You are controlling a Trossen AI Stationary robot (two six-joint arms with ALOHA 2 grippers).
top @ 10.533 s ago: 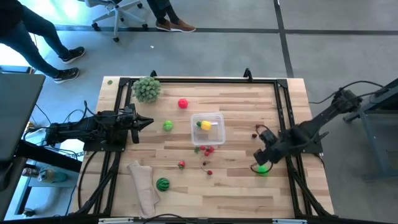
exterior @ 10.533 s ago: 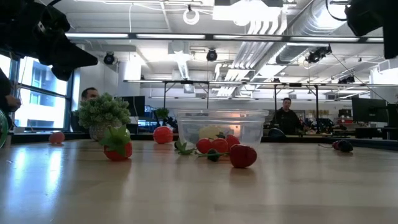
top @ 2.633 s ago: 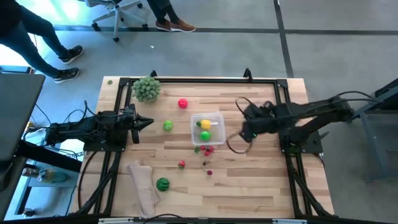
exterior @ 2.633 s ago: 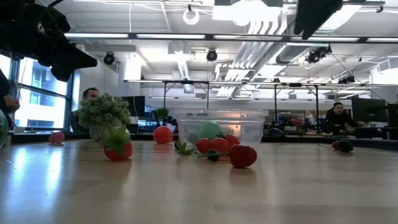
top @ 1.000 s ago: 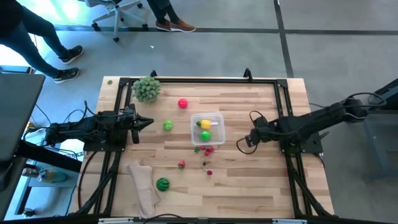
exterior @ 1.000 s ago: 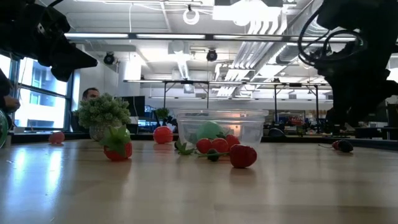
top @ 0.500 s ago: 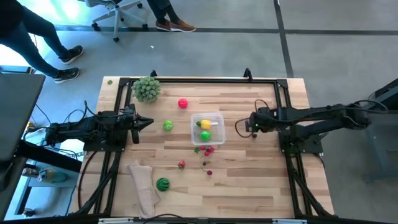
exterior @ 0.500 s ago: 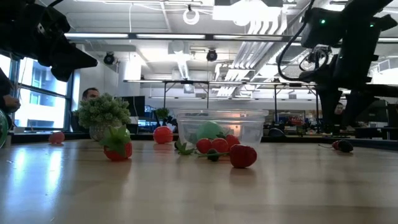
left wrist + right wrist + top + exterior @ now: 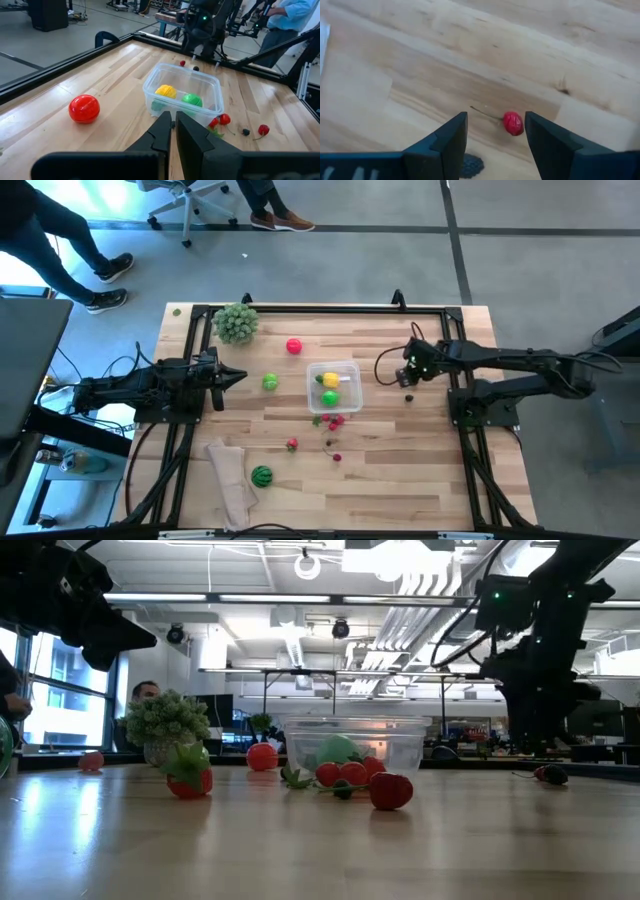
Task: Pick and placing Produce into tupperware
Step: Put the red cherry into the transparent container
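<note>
The tupperware (image 9: 333, 385), a clear square tub, stands mid-table with a yellow piece (image 9: 166, 91) and a green piece (image 9: 191, 99) inside. Loose Produce lies around it: a red ball (image 9: 293, 346), a green ball (image 9: 270, 382), red cherries (image 9: 333, 420), a strawberry (image 9: 291, 444) and a striped watermelon ball (image 9: 261, 475). My right gripper (image 9: 408, 374) hangs open to the right of the tub, pointing steeply down above a small red cherry (image 9: 513, 123) and a dark berry (image 9: 470, 164). It touches neither. My left gripper (image 9: 238, 375) rests shut at the table's left.
A pale-green leafy ball (image 9: 236, 322) stands at the far left corner and a beige cloth (image 9: 230, 480) lies at the near left. A black frame (image 9: 320, 308) runs along the table's edges. People are in the room beyond the table.
My right gripper has swung toward the table's far edge, coming down lower, and now stands over the small cherry right of the tub. Its fingers have stayed open. The green piece has moved from the table's right into the tub.
</note>
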